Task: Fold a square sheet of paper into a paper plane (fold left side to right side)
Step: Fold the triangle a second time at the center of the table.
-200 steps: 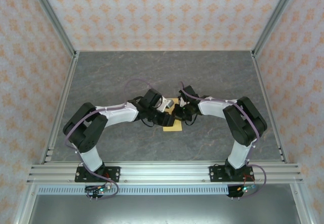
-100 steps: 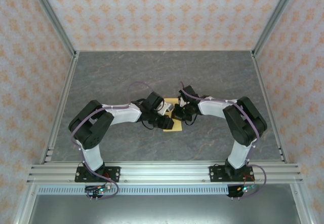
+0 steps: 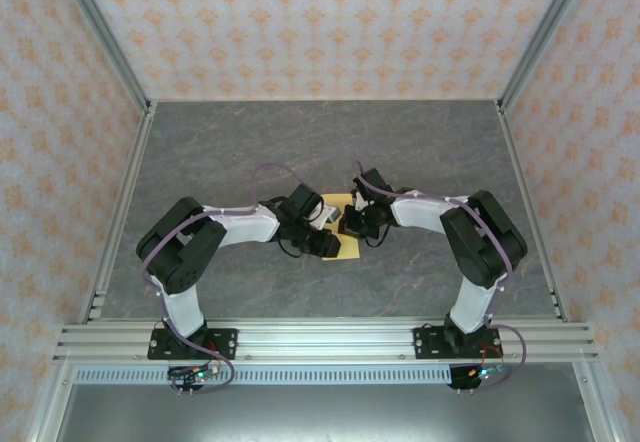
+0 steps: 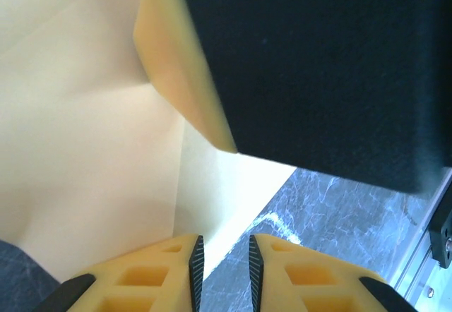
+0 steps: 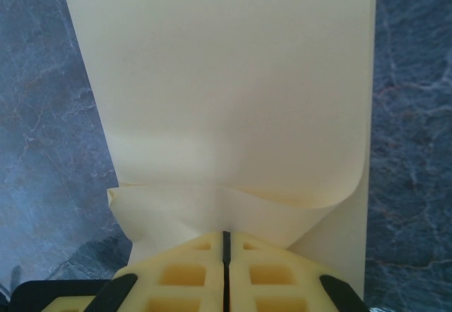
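The grey marbled tabletop (image 3: 420, 142) was taken up at its middle by the left arm (image 3: 240, 224) and the right arm (image 3: 430, 212), which were bent inward so that their grippers met over one spot. There, near the table's centre, the square sheet of paper (image 5: 233, 79) was laid with one layer turned over onto the other. By the look of it the left-to-right fold was under way, and no plane shape was yet formed. The right gripper (image 5: 226, 236) was set at the near bend of the sheet, its fingers pressed together with no gap. The curled layer appeared to be pinched at their tips, presumably so that the flap could be kept from springing open. The left gripper (image 4: 223, 245) was held low just beside the sheet's edge, close under the dark body of the right arm. Its fingers (image 4: 159, 273) were parted by a narrow slot in which nothing was gripped, likely readied for pressing the crease flat
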Robot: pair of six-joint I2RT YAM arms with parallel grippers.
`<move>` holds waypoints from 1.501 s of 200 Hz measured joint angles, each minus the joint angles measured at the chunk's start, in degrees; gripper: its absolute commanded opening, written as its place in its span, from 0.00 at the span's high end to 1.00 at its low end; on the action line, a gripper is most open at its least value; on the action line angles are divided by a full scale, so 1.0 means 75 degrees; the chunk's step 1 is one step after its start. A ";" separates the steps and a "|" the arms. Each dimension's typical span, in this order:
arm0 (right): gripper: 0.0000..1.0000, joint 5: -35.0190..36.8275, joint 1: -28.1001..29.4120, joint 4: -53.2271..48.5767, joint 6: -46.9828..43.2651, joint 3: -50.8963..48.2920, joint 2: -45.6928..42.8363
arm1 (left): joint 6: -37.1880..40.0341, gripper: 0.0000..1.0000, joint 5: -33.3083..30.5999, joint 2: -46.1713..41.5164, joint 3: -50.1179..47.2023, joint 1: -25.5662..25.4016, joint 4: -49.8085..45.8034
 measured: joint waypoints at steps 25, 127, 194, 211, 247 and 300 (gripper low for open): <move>0.91 0.0003 0.0000 -0.0029 -0.0006 0.0017 0.0012 | 0.0000 0.76 -0.0020 0.0000 -0.0085 0.0000 0.0003; 0.91 0.0026 0.0032 -0.0172 -0.0026 0.0082 0.0026 | 0.0000 0.86 -0.0224 -0.0373 -0.0711 0.0058 0.0353; 0.91 0.0023 0.0044 -0.0175 -0.0029 0.0085 0.0035 | -0.0055 0.92 -0.0329 -0.0965 -0.1241 0.0233 0.0035; 0.91 0.0023 0.0044 -0.0187 -0.0029 0.0096 0.0041 | -0.0099 0.92 -0.0303 -0.1137 -0.1241 0.0370 -0.0070; 0.91 0.0023 0.0044 -0.0189 -0.0029 0.0096 0.0041 | -0.0227 0.90 -0.0020 -0.1239 -0.0985 0.0423 -0.0073; 0.91 0.0020 0.0044 -0.0189 -0.0029 0.0096 0.0041 | -0.0221 0.89 0.0195 -0.0612 -0.0606 0.0423 0.0070</move>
